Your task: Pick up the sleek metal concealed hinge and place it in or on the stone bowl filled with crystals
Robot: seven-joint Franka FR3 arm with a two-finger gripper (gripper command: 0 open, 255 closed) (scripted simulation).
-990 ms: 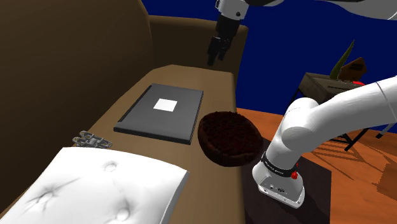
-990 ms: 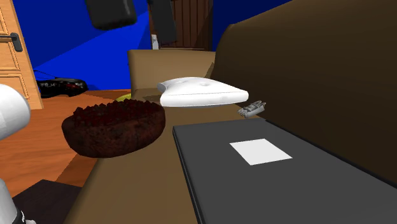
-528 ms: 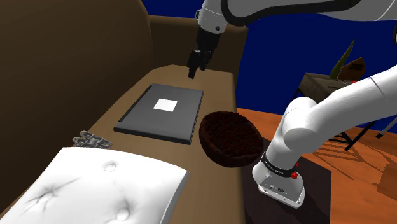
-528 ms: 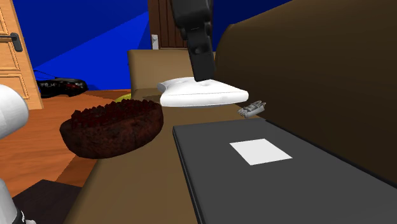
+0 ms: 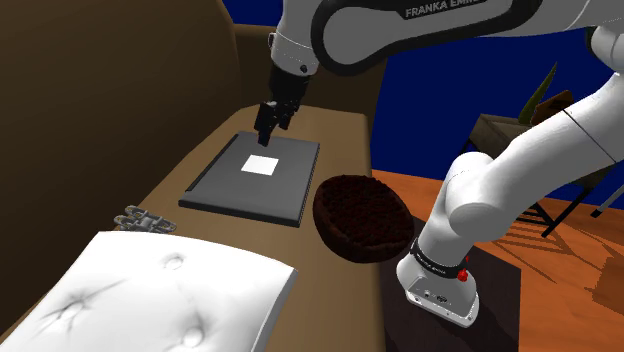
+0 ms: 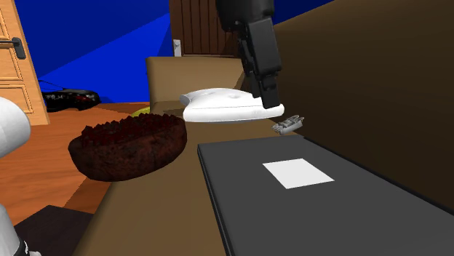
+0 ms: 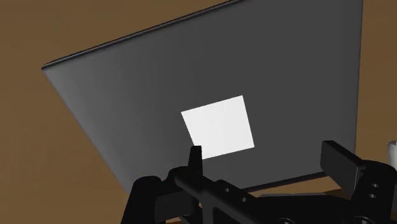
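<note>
White capitals on the arm's upper link (image 5: pixel 440 14) read "FRANKA EMI", with the last letters apparently running off the shoulder view's top edge (the rest cannot be read). The white label (image 7: pixel 217 125) on the dark grey slab (image 7: pixel 127 95) is blank. Small pale marks on the black band (image 5: pixel 437 262) round the arm's base are too small to read.
</note>
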